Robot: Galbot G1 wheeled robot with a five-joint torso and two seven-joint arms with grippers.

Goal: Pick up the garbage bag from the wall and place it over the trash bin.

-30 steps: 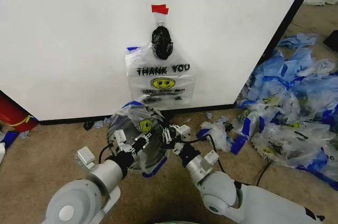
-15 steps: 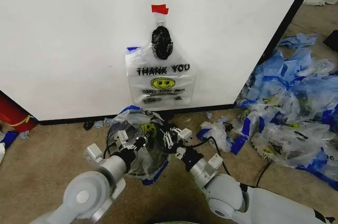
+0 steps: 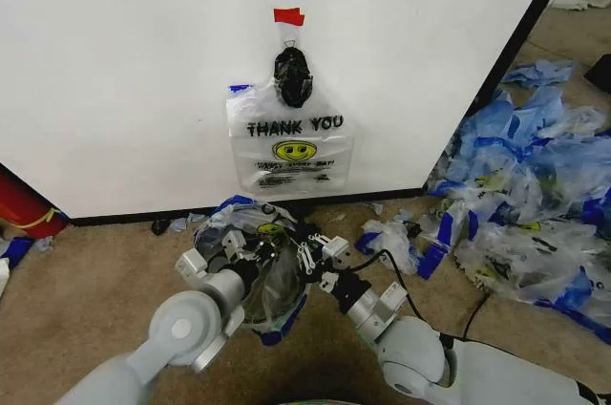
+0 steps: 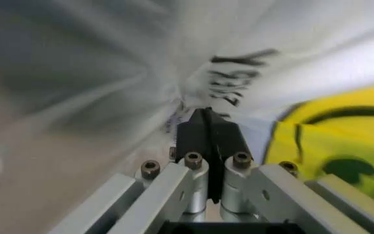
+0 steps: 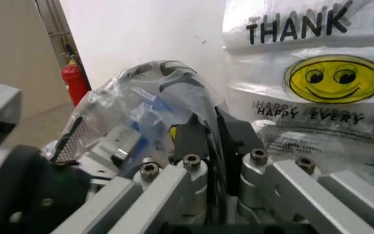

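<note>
Left gripper (image 3: 241, 250) sits low in front of the wall (image 3: 124, 71), over the mouth of the trash bin (image 3: 272, 295); in its wrist view the black pads (image 4: 206, 134) are pressed together with thin clear film pinched between them. Right gripper (image 3: 310, 254) is at the bin's right rim, its pads (image 5: 203, 139) likewise closed on a fold of plastic. The garbage bag (image 3: 250, 223) they hold is draped over the bin mouth just below the wall's base strip (a second printed bag (image 3: 291, 142) hangs on the wall under the red tape (image 3: 288, 15), below a glossy black bundle (image 3: 292, 77)).

Risks, as judged from here:
- Film is thin and slick; if either pinch is shallow, the edge may slide out when tension rises.
- Pulling the two grips apart too hard could tear the bag or tip the light bin.
- If the far edge has not cleared the rim, the bag may collapse into the bin.

Surface: tan carpet (image 3: 86, 281), scraps along the base strip. To the right of the wall lies a heap of blue-and-clear bags (image 3: 530, 204); a red extinguisher (image 3: 24, 209) stands at its left foot.
</note>
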